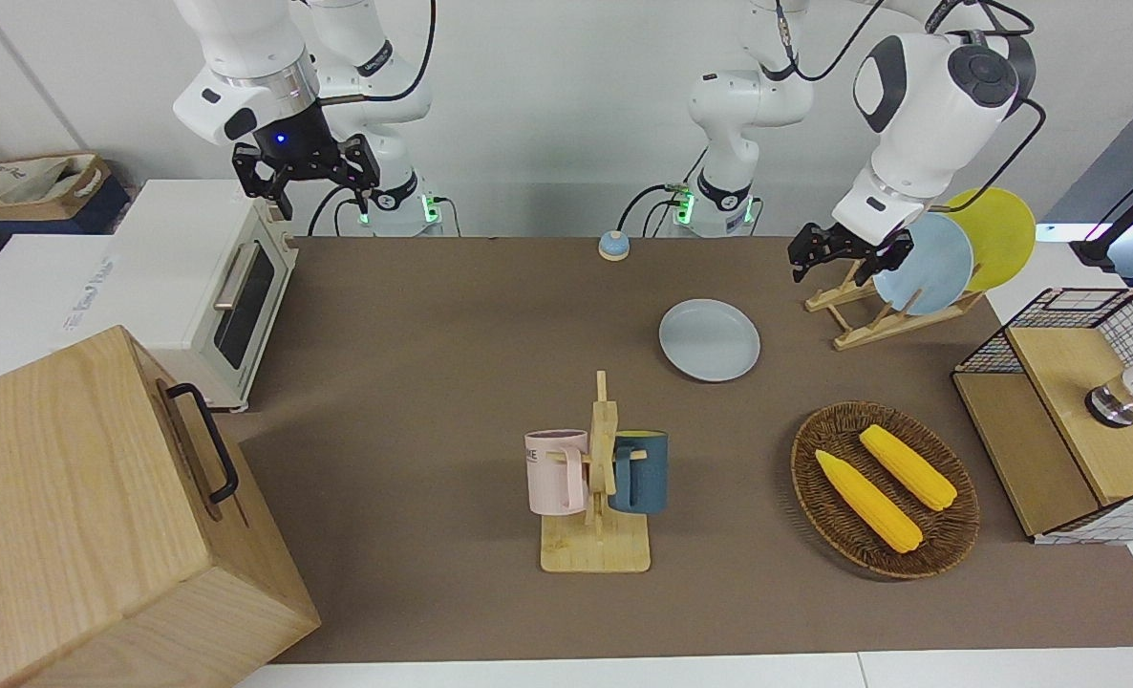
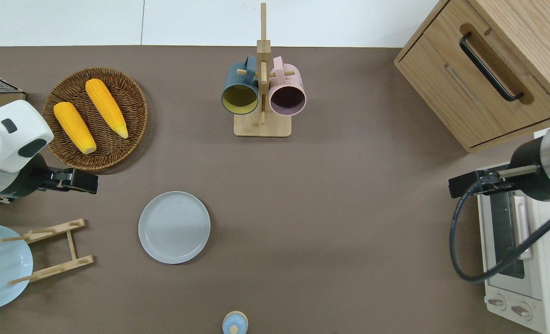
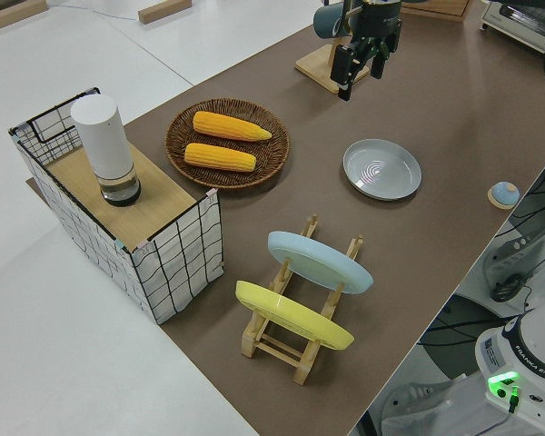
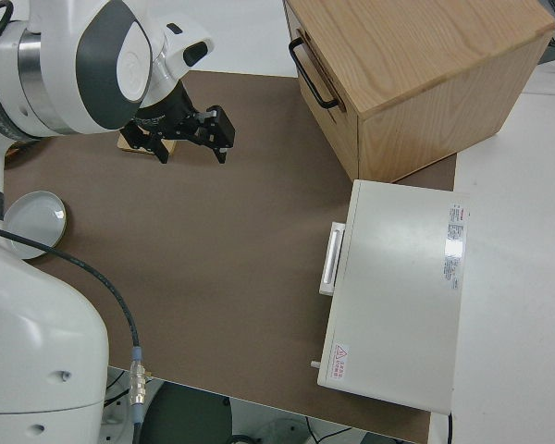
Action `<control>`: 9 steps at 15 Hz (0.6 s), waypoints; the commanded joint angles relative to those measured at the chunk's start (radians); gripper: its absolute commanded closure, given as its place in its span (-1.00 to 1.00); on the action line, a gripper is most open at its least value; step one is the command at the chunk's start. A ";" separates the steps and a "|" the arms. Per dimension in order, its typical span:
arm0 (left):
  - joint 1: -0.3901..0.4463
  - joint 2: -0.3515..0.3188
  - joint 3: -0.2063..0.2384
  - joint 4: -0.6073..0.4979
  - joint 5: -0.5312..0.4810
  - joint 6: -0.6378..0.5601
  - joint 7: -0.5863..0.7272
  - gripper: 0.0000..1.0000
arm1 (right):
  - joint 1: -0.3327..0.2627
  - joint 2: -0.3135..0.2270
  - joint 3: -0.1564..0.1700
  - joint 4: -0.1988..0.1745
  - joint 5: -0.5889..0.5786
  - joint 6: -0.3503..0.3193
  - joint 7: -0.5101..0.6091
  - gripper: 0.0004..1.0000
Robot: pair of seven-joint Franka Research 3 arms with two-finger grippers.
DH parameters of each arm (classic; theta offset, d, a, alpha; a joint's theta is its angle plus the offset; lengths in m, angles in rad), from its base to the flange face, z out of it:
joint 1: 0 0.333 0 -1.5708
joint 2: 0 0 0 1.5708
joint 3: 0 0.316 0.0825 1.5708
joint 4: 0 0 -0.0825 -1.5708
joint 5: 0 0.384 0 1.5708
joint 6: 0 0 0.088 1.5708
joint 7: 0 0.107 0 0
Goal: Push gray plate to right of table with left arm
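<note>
Plate position: gray plate (image 2: 174, 227) flat on the table (image 2: 340, 208), toward the left arm's end, between the dish rack (image 2: 52, 250) and open tabletop; wicker basket (image 2: 95, 118) of corn farther from the robots, small bell (image 2: 234, 323) nearer.

Left gripper (image 2: 81, 180): up in the air, over bare tabletop between basket and rack, well apart from the plate; fingers (image 1: 800, 260) spread wide, holding nothing.

Right gripper (image 1: 307, 175): parked, fingers spread, empty.

Handling, as a judgement: probably stiff, glossy, light; likely slides readily on the matte top (may spin if pushed off-centre); brittle if ceramic, so no hard knocks.

Contact point: the rim edge facing the left arm's end, low on the rim and in line with the plate's centre; no grasp needed.

Overhead view: shows the clear gap between gripper and plate, and the open run toward the toaster oven (image 2: 518, 260).

Left side view: shows gripper height above the table, which overhead hides.
</note>
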 commanded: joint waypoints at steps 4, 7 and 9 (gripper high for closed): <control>-0.008 -0.168 0.000 -0.382 -0.018 0.286 -0.015 -0.99 | -0.011 -0.008 0.006 0.001 0.008 -0.012 -0.003 -0.97; -0.008 -0.179 -0.006 -0.482 -0.020 0.389 -0.029 -0.99 | -0.011 -0.008 0.006 -0.001 0.008 -0.012 -0.003 -0.97; -0.017 -0.179 -0.008 -0.551 -0.026 0.476 -0.043 -0.99 | -0.011 -0.008 0.006 -0.001 0.008 -0.012 -0.003 -0.97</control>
